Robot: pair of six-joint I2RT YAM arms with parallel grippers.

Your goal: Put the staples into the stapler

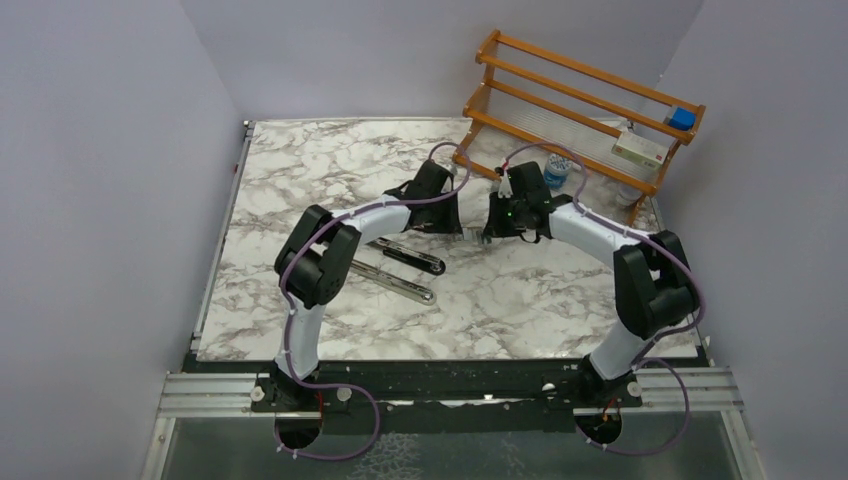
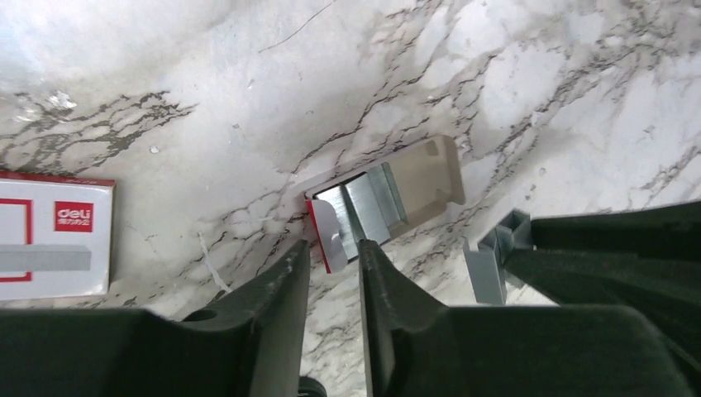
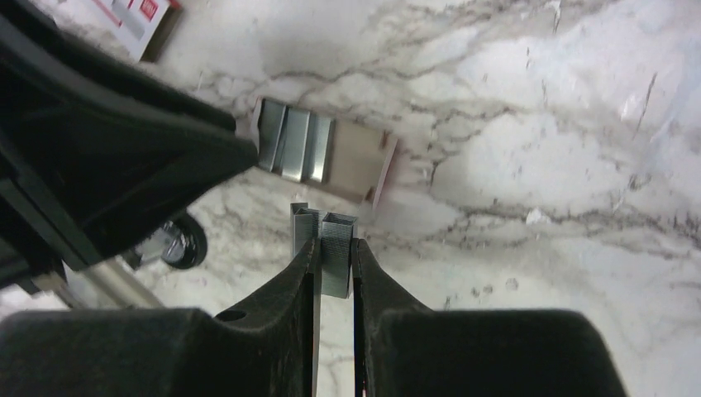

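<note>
The right claw (image 3: 334, 245) is clenched on a strip of staples (image 3: 337, 231); the left claw (image 2: 333, 253) is cracked open, holding nothing, tips by the staple tray (image 2: 417, 186) on the tabletop (image 2: 537, 83).

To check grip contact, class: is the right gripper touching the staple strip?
Touching. The right wrist view shows the right gripper pinching the staple strip between its fingers.
</note>
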